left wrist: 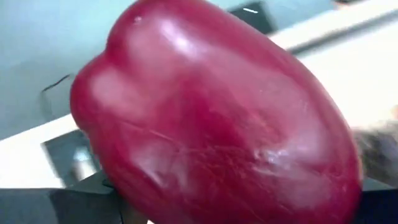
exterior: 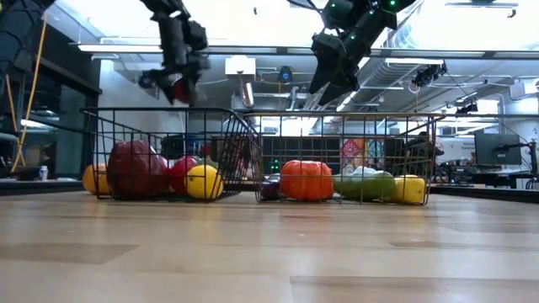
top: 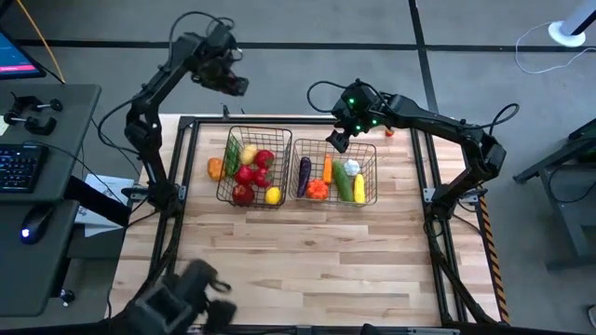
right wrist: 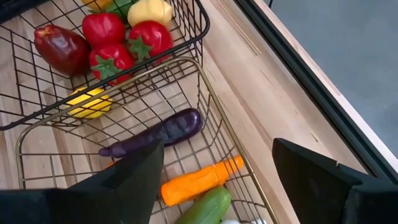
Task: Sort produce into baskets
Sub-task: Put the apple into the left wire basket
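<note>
My left gripper (top: 233, 84) is raised high near the table's far edge, beyond the left basket (top: 226, 186), and is shut on a glossy dark-red toy pepper (left wrist: 211, 118). The left basket holds red, yellow and green produce (top: 253, 172). My right gripper (top: 337, 140) is open and empty, hovering above the middle of the far edge of the right basket (top: 375, 177). This basket holds a purple eggplant (right wrist: 155, 134), an orange carrot (right wrist: 199, 177), a green cucumber (top: 345, 186) and yellow, white and orange pieces. An orange piece (top: 215, 168) lies on the table just left of the left basket. My left gripper holds the red pepper (exterior: 178, 89) between its two fingers, which point down in the low view. The pepper fills the wrist view and hides the place of contact; only dark finger parts (left wrist: 74, 205) show beside it. The pepper is lifted clear, well above the basket rims.
A small red piece (top: 389, 132) lies on the table by the far edge, right of my right gripper. The wooden table top (top: 307, 251) in front of the baskets is bare. A desk with a keyboard (top: 19, 167) stands left of the table.
</note>
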Robot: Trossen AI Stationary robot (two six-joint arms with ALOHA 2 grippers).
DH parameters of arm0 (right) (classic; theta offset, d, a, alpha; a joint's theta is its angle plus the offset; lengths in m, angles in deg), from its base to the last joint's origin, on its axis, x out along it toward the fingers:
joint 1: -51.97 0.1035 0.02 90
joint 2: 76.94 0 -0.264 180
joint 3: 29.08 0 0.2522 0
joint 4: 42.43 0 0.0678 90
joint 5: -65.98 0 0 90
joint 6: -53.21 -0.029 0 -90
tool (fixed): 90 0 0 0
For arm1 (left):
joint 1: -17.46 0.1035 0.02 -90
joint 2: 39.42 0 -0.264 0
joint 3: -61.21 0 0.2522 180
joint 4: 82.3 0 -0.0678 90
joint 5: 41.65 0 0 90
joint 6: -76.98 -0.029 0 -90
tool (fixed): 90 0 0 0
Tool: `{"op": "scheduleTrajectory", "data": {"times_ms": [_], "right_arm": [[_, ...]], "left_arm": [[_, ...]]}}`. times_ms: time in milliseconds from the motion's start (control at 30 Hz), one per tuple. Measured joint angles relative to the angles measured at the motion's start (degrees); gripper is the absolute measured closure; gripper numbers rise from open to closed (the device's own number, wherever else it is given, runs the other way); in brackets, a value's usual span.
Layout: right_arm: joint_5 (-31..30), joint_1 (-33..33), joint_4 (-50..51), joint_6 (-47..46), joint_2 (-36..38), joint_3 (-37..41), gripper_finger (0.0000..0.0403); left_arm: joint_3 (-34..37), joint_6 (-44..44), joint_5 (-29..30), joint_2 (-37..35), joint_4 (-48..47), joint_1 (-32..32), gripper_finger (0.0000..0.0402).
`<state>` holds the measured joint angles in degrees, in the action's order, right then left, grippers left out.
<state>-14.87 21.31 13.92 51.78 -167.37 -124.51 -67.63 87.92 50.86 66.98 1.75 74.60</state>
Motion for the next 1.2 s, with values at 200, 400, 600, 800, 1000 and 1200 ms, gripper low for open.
{"op": "scheduleTrajectory", "data": {"times_ms": [200, 400, 600, 800, 1000, 1200], "right_arm": [[0.0, 0.0, 0.7, 0.0, 0.0, 0.0, 0.0109], [0.0, 0.0, 1.3, 0.4, 0.0, 0.0, 0.0109], [0.0, 0.0, 1.4, 1.3, 0.0, 0.0, 0.0109], [0.0, 0.0, 5.8, 3.9, 0.0, 0.0, 0.0109], [0.2, -0.1, 14.1, 2.7, 0.0, 0.0, 0.0109], [0.3, -0.1, 13.0, -4.6, 0.0, 0.0, 0.0109]], "left_arm": [[0.1, -3.7, -2.3, -3.3, -5.2, -14.4, 0.013], [0.1, -3.6, 1.0, -3.5, -7.7, -28.3, 0.0121], [0.2, 3.3, 5.7, -3.8, -7.5, -33.3, 0.0108], [4.7, 4.4, 10.8, -7.7, 1.2, -33.8, 0.0107], [24.5, 6.7, 10.3, -18.9, 17.8, -32.3, 0.0106], [43.2, 11.4, 8.9, -30.8, 31.0, -33.1, 0.0106]]}}
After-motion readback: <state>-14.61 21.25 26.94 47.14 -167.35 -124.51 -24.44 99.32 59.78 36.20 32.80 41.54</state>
